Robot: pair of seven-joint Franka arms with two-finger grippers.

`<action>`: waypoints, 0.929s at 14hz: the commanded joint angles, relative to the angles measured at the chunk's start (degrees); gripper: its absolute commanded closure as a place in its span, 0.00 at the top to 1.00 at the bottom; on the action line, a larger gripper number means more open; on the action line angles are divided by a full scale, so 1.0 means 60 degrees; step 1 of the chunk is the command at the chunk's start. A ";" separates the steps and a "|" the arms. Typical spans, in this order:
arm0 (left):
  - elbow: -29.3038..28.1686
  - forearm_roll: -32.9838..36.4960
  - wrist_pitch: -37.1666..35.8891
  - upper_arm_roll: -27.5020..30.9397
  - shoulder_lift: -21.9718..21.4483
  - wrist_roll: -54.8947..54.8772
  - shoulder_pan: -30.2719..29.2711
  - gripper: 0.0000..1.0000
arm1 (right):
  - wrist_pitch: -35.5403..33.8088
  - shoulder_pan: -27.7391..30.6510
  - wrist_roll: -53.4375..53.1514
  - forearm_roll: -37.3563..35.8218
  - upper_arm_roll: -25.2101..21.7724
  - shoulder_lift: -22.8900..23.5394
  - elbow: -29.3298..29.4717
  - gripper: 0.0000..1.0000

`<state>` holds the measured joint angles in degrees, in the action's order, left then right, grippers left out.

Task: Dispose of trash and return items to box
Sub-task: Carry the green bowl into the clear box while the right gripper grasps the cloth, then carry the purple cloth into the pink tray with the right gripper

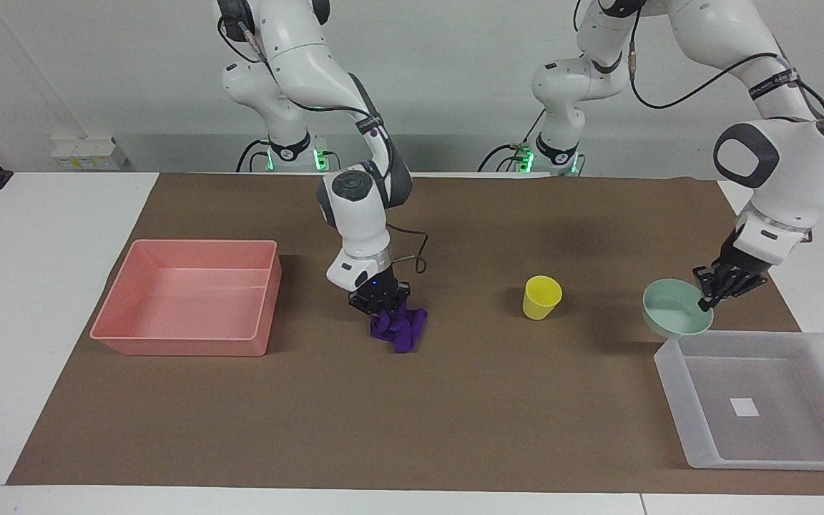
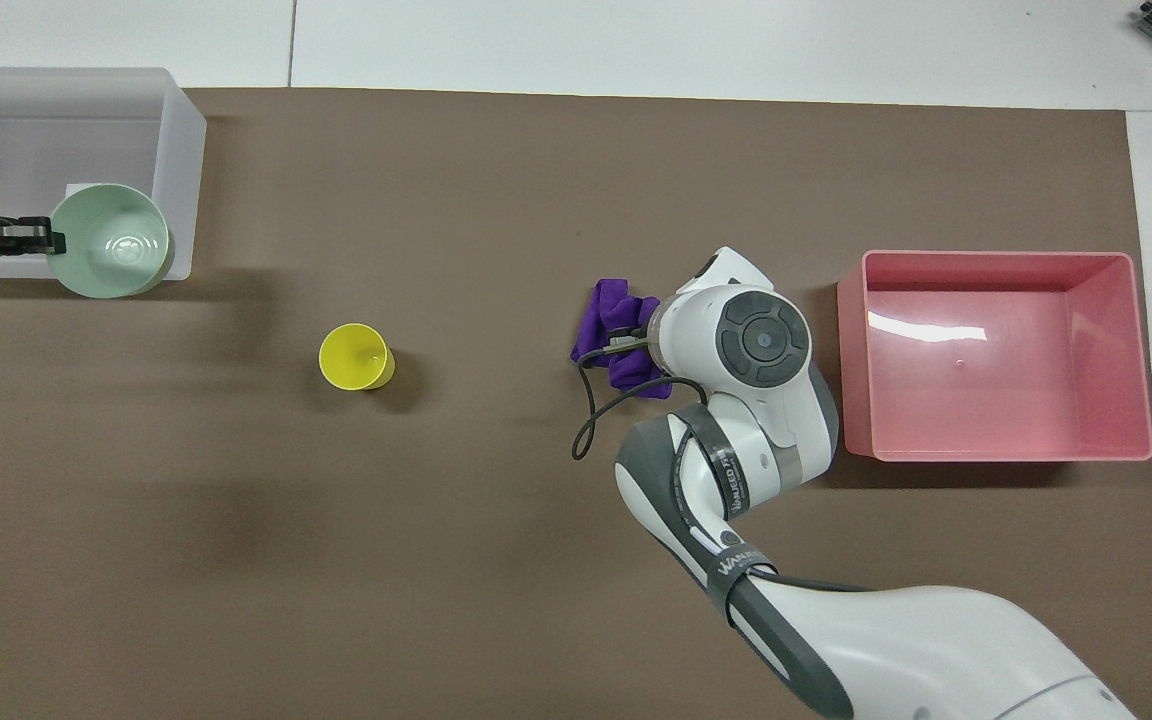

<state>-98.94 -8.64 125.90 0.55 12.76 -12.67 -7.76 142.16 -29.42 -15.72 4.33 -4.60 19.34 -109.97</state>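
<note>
My left gripper [image 1: 705, 299] is shut on the rim of the pale mint-green bowl [image 1: 673, 318] and holds it in the air over the robot-side wall of the translucent tray [image 1: 762, 458]. In the overhead view the bowl [image 2: 111, 240] overlaps the tray's corner [image 2: 181, 150]. My right gripper [image 1: 381, 304] is down on the purple wad [image 1: 401, 330], fingers closed into its top. The wad rests on the brown mat. In the overhead view the wrist covers part of the wad [image 2: 611, 320]. The yellow cup [image 1: 542, 297] stands upright between the wad and the tray.
The pink bin [image 1: 183, 343] stands empty at the right arm's end of the mat, beside the wad. A brown mat [image 1: 412, 429] covers the table's middle. A thin black cable [image 2: 586, 430] loops from the right wrist above the mat.
</note>
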 commanded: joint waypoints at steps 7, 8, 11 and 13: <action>0.4828 0.0164 0.0329 0.0172 0.3805 0.0134 -0.0802 0.00 | -0.3065 0.1005 -0.0470 -0.0235 -0.0069 -0.2299 0.0821 0.00; 0.4786 0.0296 0.0707 0.0158 0.3865 0.0192 -0.0772 0.00 | -0.3489 0.1094 -0.0456 -0.0470 -0.0069 -0.2417 0.1142 0.00; 0.4727 0.0487 0.1428 0.0230 0.4231 0.0294 -0.0699 0.00 | -0.4895 0.1635 -0.0339 -0.0809 -0.0069 -0.2812 0.2081 0.00; 0.4217 0.0459 0.1675 0.0231 0.4217 0.0673 -0.0684 0.00 | -0.5468 0.2117 0.0171 -0.0823 -0.0069 -0.3032 0.2317 0.00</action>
<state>-72.99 -7.22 133.90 1.52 37.17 -11.48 -12.30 112.52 -19.43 -17.20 0.12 -5.19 2.13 -97.74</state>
